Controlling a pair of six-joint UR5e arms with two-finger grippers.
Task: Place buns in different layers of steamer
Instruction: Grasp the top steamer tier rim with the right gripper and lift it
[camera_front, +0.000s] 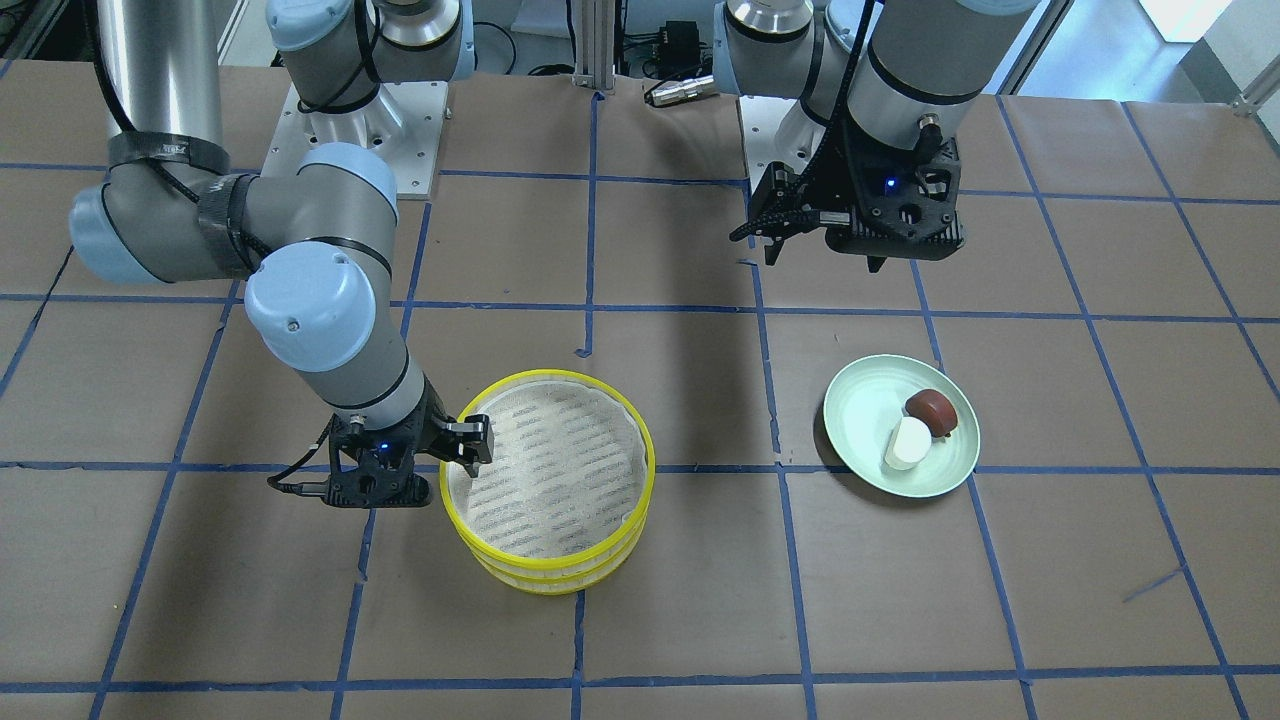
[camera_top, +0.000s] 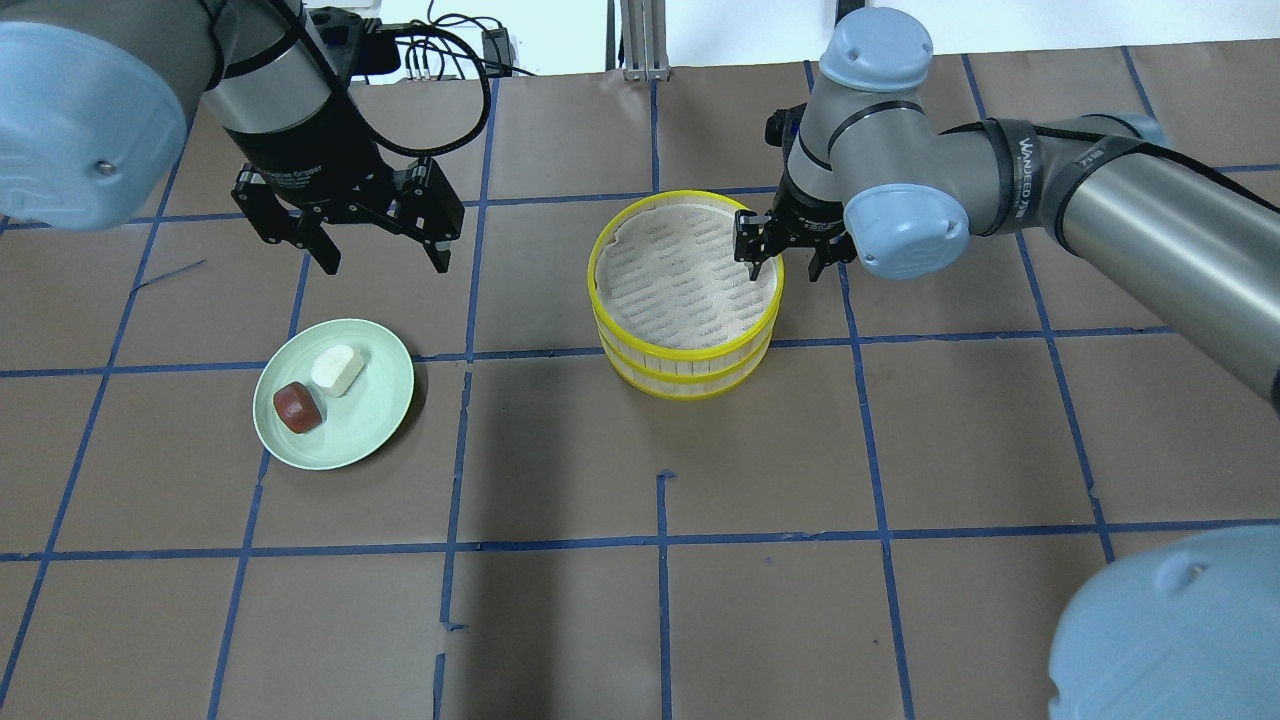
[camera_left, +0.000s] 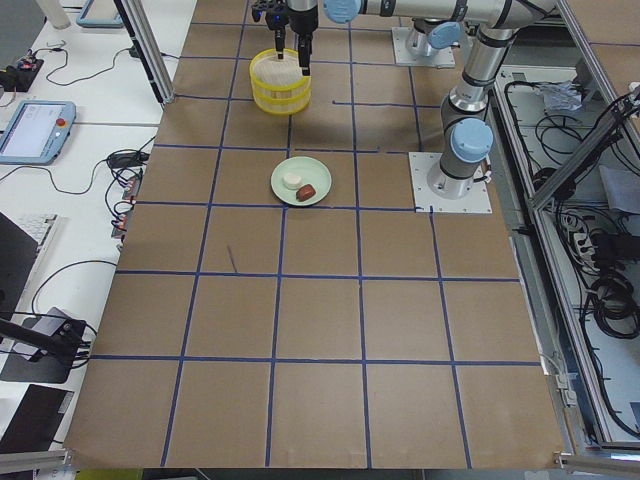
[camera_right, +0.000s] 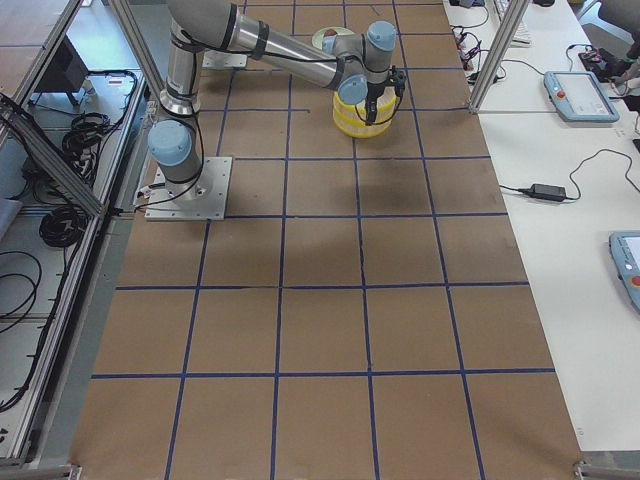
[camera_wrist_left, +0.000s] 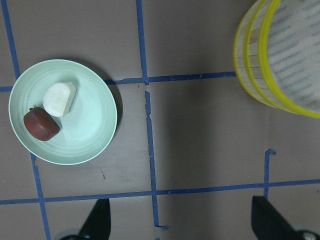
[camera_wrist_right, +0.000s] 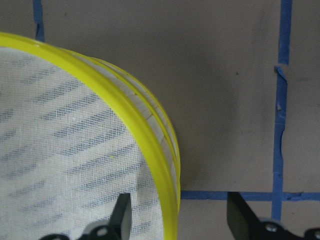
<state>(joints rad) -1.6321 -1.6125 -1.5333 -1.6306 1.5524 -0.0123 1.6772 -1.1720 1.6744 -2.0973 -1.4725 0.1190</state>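
Two steamer layers (camera_top: 685, 290) stand stacked, yellow-rimmed with an empty mesh liner on top; the stack also shows in the front view (camera_front: 548, 480). My right gripper (camera_top: 785, 265) is open and straddles the top rim (camera_wrist_right: 150, 150), one finger inside and one outside. The white bun (camera_top: 337, 368) and the reddish-brown bun (camera_top: 297, 407) lie side by side on the pale green plate (camera_top: 375, 415). My left gripper (camera_top: 380, 255) is open and empty, hovering above the table behind the plate. Its wrist view shows both buns (camera_wrist_left: 59, 98) (camera_wrist_left: 41, 124).
Brown paper with a blue tape grid covers the table (camera_top: 660, 560). The plate sits about a grid square to the left of the steamer stack in the overhead view. Arm bases (camera_front: 370, 130) stand at the table's robot side.
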